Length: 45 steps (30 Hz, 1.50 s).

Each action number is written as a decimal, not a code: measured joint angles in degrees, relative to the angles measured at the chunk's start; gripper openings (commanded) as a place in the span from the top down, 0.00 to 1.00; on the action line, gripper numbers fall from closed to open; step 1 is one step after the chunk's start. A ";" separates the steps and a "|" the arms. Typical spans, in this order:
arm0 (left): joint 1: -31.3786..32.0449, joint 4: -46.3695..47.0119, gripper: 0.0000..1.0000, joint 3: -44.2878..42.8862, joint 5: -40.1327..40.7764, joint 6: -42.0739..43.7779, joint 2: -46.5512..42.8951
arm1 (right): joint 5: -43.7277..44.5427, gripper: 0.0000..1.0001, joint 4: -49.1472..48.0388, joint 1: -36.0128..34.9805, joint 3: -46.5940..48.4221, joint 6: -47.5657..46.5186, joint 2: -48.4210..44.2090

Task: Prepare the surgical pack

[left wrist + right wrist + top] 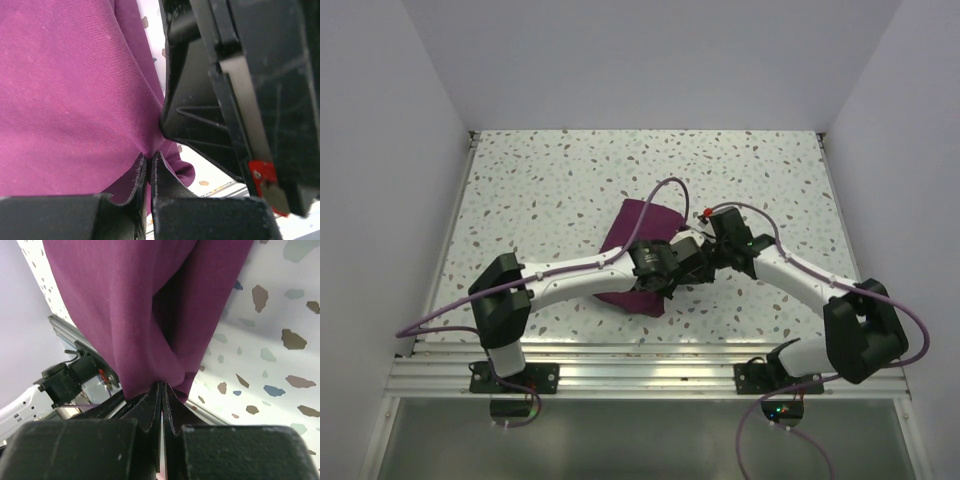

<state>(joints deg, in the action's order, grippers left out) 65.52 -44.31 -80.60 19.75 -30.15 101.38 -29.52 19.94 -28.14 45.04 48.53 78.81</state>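
The left end effector [149, 159] is clamped on a fold of the pack [645, 222]. The right end effector [161, 387], just beside it, pinches the same purple cloth over the bench [550, 190].

Deep maroon-purple, plain and unpatterned, on the surgical pack [635, 228]. White scattered with grey, brown and blue flecks on the table [550, 190]. White with black joints on left arm [575, 272] and right arm [800, 275]. Lilac on cables [665, 185].

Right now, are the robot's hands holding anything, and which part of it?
Yes. The left gripper and right gripper each pinch a bunched fold of the purple cloth near its edge.
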 measured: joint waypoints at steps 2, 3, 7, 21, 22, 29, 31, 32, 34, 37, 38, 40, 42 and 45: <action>0.00 -0.11 1.00 -0.15 -0.04 0.00 0.04 | 0.02 1.00 -0.55 0.09 0.00 0.33 0.39; 0.00 -0.15 1.00 -0.22 -0.07 0.00 0.07 | -0.02 1.00 -1.03 0.09 -0.04 0.57 0.79; -0.15 -0.26 1.00 -0.37 -0.22 0.00 0.07 | -0.07 1.00 -4.11 -0.20 -0.63 1.97 2.95; -0.26 -0.31 1.00 -0.96 -0.90 -0.02 0.94 | -0.44 1.00 -16.48 -2.32 -1.46 8.57 11.34; -0.26 -0.26 1.00 -0.96 -0.92 -0.02 1.27 | -0.44 1.00 -16.92 -2.34 -1.46 8.98 11.80; -0.28 0.39 0.81 -0.90 -1.31 -0.20 2.08 | -0.46 1.00 -16.87 -1.99 -1.44 9.25 12.72; -0.31 0.96 0.81 -0.70 -1.73 -0.20 2.12 | -0.59 1.00 -16.11 -0.94 -1.44 8.74 12.35; -0.31 1.46 0.83 -0.46 -1.95 -0.20 2.12 | -0.85 1.00 -15.52 -0.22 -1.44 8.37 11.91; -0.55 2.45 0.84 0.31 -2.36 -0.20 2.12 | -1.60 1.00 -13.90 3.17 -1.60 6.99 10.36; -0.90 4.04 0.84 1.77 -3.15 -0.22 2.12 | -1.77 1.00 -9.92 8.90 -1.07 3.56 7.91; -1.01 4.48 0.84 2.12 -3.39 -0.22 2.12 | -1.77 1.00 -8.74 9.94 -0.63 2.56 7.48; -1.07 5.16 0.76 2.62 -3.76 -0.22 2.12 | -1.79 1.00 -5.22 11.08 1.29 -0.07 6.86; -1.22 5.53 0.64 2.75 -4.26 -0.17 2.12 | -1.53 1.00 -1.25 11.28 4.04 -2.99 6.32; -1.27 5.79 0.50 2.73 -4.66 -0.37 1.84 | -1.53 1.00 2.40 11.32 7.91 -6.43 5.75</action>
<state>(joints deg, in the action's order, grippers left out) 64.25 -38.52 -77.87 15.09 -30.52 103.22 -31.05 22.35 -16.82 52.95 42.11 84.55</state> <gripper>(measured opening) 0.446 0.010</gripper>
